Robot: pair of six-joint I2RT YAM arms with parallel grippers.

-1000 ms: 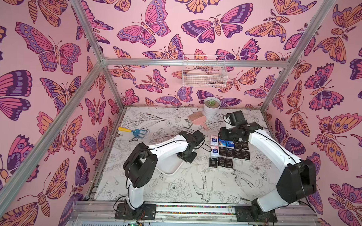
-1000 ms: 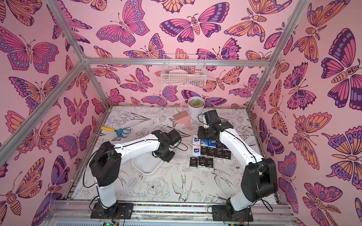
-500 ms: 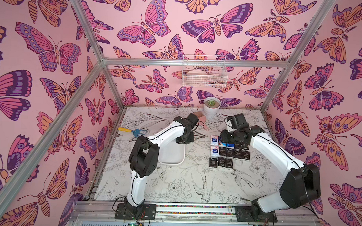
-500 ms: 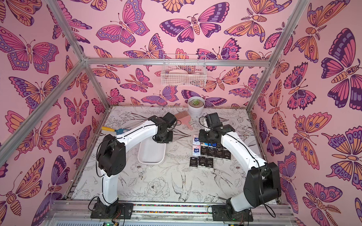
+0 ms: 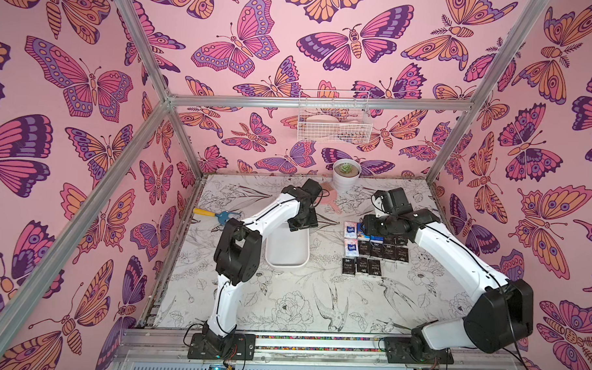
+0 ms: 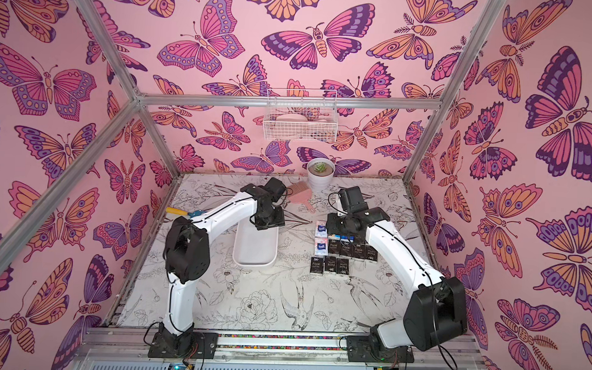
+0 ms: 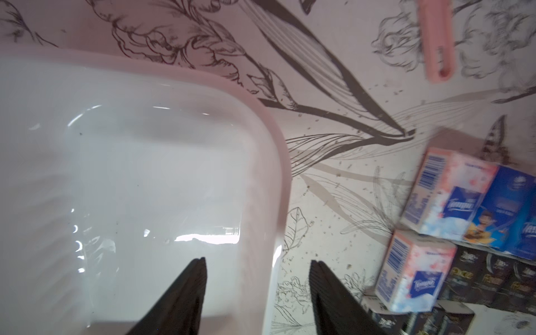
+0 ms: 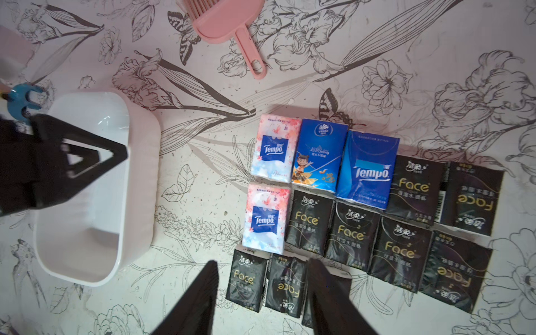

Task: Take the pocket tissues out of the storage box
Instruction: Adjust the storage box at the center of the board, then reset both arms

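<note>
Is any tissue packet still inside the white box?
No: the right wrist view shows the storage box empty, the pocket tissues laid out beside it.

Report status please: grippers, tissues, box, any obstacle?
Left gripper open over storage box. Right gripper open above pocket tissues. Box looks empty. Nothing blocking.

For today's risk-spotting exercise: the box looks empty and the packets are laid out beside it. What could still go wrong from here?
1. The right pincer hangs open well above the near row of pocket tissues; a low sweep could scatter the tidy rows.
2. The left pincer straddles the rim of the storage box; pulling away could drag or tip it toward the packets.
</note>
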